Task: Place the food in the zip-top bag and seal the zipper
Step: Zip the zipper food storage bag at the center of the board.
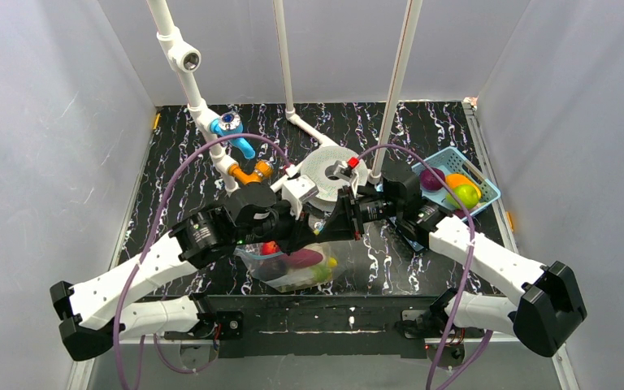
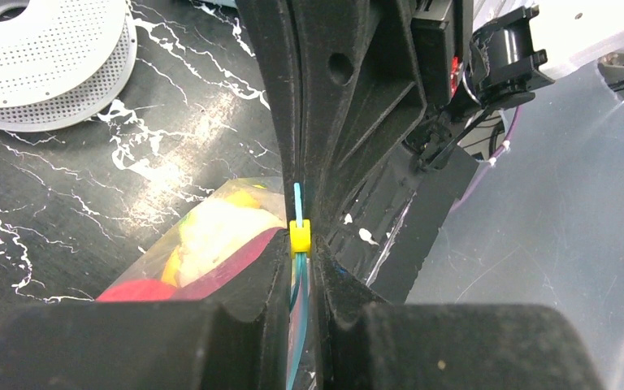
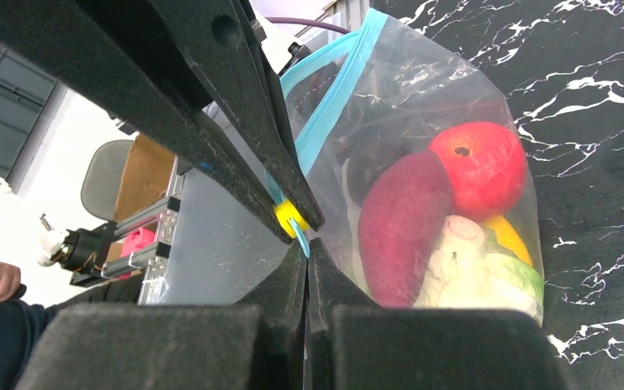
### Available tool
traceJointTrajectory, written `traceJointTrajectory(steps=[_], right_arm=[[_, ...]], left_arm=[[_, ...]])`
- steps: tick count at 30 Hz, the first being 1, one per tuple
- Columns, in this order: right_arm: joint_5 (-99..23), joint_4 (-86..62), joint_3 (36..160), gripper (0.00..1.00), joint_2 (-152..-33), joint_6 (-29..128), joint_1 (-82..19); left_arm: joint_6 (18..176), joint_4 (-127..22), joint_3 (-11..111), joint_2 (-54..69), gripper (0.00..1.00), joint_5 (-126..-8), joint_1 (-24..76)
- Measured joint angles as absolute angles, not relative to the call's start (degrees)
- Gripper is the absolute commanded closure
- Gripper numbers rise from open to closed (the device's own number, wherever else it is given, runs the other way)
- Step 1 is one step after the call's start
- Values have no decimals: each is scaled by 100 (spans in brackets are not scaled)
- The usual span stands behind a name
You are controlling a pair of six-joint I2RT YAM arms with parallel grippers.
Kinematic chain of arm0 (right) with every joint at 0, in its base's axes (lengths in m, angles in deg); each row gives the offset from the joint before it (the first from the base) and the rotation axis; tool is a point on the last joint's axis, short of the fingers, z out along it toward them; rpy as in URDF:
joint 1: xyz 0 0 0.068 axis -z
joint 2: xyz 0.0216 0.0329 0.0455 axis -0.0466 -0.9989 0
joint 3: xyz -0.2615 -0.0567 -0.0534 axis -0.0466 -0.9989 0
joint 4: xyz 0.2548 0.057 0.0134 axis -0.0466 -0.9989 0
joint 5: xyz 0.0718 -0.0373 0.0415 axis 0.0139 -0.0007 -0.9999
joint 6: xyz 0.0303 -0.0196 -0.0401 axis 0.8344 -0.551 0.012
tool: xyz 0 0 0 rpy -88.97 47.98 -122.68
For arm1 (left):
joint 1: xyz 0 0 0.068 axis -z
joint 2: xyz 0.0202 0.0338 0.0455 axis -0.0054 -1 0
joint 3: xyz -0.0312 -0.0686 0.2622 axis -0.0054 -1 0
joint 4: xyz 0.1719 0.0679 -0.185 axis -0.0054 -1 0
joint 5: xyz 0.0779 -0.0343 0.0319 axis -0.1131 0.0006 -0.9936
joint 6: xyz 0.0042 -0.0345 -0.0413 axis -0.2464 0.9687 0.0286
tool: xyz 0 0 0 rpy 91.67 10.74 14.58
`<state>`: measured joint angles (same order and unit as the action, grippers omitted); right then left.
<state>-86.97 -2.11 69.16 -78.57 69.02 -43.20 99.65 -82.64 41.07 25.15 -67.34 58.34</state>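
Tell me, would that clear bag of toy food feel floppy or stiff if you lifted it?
Probably floppy: the bag is thin and wrinkled, sagging around the food. Likely bottom-heavy, since the pieces pile away from the zipper. The film looks glossy, so perhaps slippery.

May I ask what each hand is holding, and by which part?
Both hold the zip-top bag by its teal zipper: the left hand pinches the strip at the yellow slider, the right hand the strip's end just beyond it.

No text, label, brand, number or sign can be read on anything in these views
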Motion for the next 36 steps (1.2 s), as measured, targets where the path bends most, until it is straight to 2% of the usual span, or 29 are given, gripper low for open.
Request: traceJointTrajectory(steps=[16,28,36], right_arm=[[-7386,296,6114,99,-7101,7566,-4135],[-5661,-474,5741,99,-6104,7833,-3824],[-5130,-1011,5738,99,-5936,7820,-3608]], left_arm=[[10319,-8721,3423,3890,100,-7199,5830],[10505,-9318,3259,4659,100,-7538,5830],[10529,-9569,3242,4832,100,-7628,5830]])
